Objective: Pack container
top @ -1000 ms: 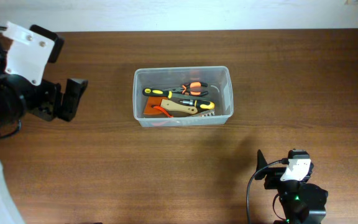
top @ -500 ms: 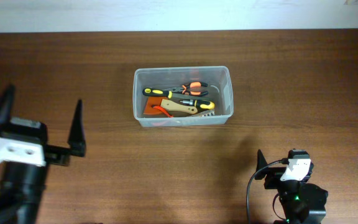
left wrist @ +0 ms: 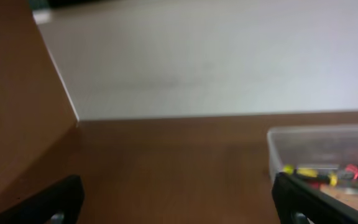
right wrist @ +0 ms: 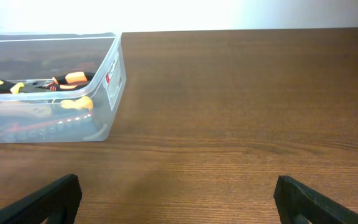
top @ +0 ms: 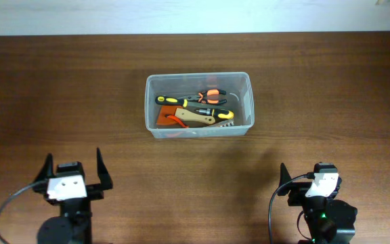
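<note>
The clear plastic container stands at the table's middle, toward the back. Inside lie yellow-and-black handled tools, orange-handled pliers and a wood-handled scraper. The left wrist view shows the container at its right edge, the right wrist view shows it at the left with a small white label. My left gripper is open and empty near the front left edge. My right gripper is open and empty near the front right edge. Both are far from the container.
The brown wooden table stretches around the container. A pale wall runs behind its far edge.
My left arm has swung from the far left side down to the front left of the table and now points toward the back. The right arm and container have not moved.
</note>
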{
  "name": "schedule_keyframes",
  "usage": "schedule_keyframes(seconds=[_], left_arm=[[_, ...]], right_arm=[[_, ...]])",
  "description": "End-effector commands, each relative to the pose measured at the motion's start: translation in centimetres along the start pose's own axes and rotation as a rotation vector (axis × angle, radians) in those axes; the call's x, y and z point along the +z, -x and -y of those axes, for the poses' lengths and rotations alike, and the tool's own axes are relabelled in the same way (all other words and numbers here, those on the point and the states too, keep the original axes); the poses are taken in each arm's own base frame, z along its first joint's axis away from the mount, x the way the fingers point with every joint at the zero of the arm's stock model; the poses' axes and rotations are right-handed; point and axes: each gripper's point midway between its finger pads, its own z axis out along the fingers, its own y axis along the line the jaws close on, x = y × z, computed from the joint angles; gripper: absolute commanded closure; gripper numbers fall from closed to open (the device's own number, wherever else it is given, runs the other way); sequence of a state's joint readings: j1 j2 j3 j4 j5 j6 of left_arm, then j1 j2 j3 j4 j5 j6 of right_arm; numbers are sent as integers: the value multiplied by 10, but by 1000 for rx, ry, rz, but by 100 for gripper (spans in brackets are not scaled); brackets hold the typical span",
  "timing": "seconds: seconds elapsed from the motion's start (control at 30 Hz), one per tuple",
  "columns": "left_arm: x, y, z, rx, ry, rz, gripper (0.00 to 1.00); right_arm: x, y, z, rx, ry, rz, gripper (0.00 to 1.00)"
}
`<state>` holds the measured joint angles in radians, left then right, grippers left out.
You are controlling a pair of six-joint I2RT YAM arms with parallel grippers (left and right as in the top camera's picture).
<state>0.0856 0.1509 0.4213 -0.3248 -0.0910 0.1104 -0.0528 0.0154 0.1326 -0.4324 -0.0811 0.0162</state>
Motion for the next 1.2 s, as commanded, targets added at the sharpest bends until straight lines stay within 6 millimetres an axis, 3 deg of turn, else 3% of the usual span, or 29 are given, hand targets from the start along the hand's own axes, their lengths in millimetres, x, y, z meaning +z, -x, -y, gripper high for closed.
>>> schedule_keyframes(seconds=[0.0,0.3,0.47,1.17], left_arm=[[3,-30,-2,-10,30,-26,1],[13,-90,22,10,-48,-122,1],[15,-113,34,19,-88,-144,1],[15,-114,36,21,-98,-144,1]], right_arm=[[0,1,-1,5,7,10,1],[0,1,-1,5,7,10,1],[0,1,-1,5,7,11,1],[0,1,-1,5,7,10,1]])
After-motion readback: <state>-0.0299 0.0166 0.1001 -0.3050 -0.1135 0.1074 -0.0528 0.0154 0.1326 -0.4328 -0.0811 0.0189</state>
